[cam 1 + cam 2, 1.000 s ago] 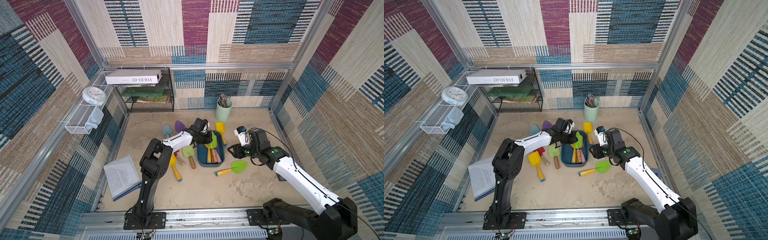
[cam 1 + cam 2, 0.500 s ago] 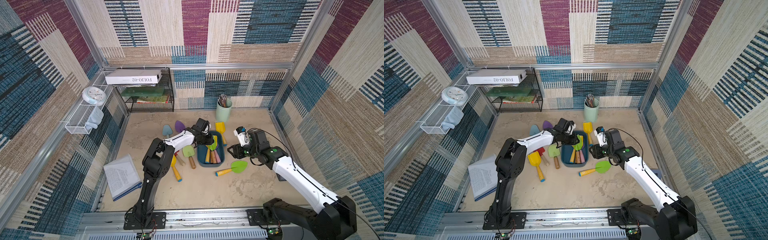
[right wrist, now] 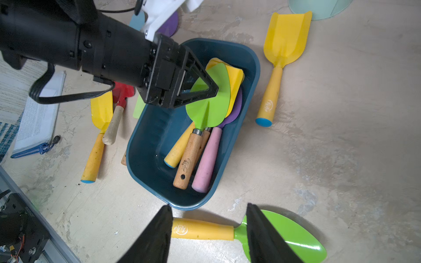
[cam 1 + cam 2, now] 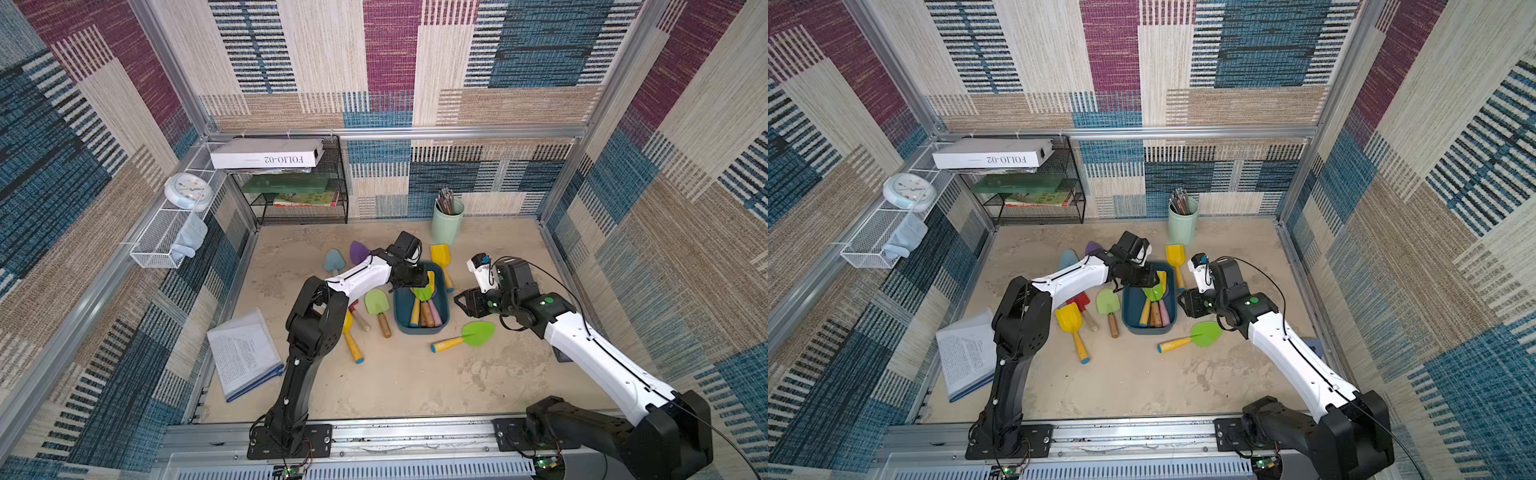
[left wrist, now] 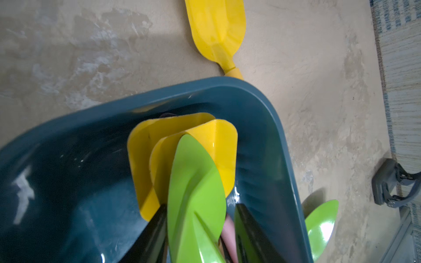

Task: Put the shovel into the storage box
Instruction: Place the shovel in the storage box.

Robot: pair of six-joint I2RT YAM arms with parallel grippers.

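The storage box [image 4: 419, 328] [image 4: 1148, 330] is a dark teal tub on the sandy floor, with four shovels lying in it. On top lies a green shovel [image 3: 210, 100] [image 5: 193, 182] with a wooden handle. My left gripper [image 4: 417, 282] [image 3: 205, 91] hangs over the box's far end, open, its fingers [image 5: 157, 227] either side of that green blade. My right gripper [image 4: 461, 301] [image 3: 208, 206] stands open just right of the box, above a second green shovel [image 4: 478, 333] [image 3: 202, 228] with a yellow handle that lies on the floor.
A yellow shovel [image 4: 440, 255] lies along the box's far right side, near a mint cup [image 4: 446, 220]. Left of the box lie a green shovel [image 4: 377, 302], a yellow one [image 4: 351, 336] and more under my left arm. An open book [image 4: 243, 353] lies front left.
My left gripper's jaws have opened off the wooden-handled green shovel, which has settled into the box. The right arm has hardly moved.
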